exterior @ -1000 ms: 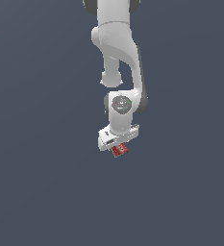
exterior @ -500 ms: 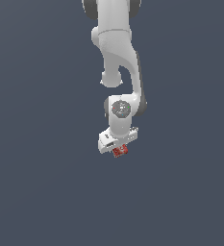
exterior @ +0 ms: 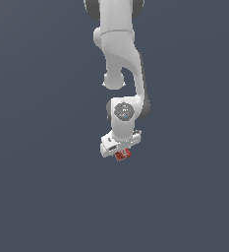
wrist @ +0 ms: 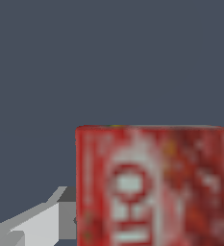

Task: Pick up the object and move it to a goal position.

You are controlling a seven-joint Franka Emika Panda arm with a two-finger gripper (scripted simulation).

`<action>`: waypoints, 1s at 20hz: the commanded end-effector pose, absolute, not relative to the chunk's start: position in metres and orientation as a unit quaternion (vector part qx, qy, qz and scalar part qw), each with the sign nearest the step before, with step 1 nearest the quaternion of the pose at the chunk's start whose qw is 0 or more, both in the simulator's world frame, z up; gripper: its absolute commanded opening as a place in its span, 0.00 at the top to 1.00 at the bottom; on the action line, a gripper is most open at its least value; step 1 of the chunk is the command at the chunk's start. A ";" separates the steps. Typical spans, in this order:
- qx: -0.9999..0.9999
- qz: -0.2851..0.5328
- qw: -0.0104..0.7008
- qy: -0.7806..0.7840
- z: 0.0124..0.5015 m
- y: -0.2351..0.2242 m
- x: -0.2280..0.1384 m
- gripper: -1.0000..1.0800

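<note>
We see the red box (exterior: 123, 154) clamped in the jaws at the gripper (exterior: 121, 151), poking out just below the white hand in the exterior view, with only flat grey-blue background around it. Arm hangs down from the top of that view, elbow bent, wrist pointing down and tilted slightly. In the wrist view the box (wrist: 154, 185) face shows white lettering, too blurred for us to read; one grey finger (wrist: 36, 223) sits beside it.
</note>
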State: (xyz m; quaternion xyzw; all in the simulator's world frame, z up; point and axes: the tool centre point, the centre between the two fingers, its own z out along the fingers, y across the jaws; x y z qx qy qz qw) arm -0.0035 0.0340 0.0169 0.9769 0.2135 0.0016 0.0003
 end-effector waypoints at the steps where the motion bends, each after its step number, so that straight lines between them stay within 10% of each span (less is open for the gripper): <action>1: 0.976 0.007 0.001 0.216 0.022 0.035 0.001 1.00; 9: 0.966 0.085 0.005 0.246 0.099 0.052 0.056 1.00; 20: 0.904 0.285 0.014 0.318 0.333 0.099 0.131 1.00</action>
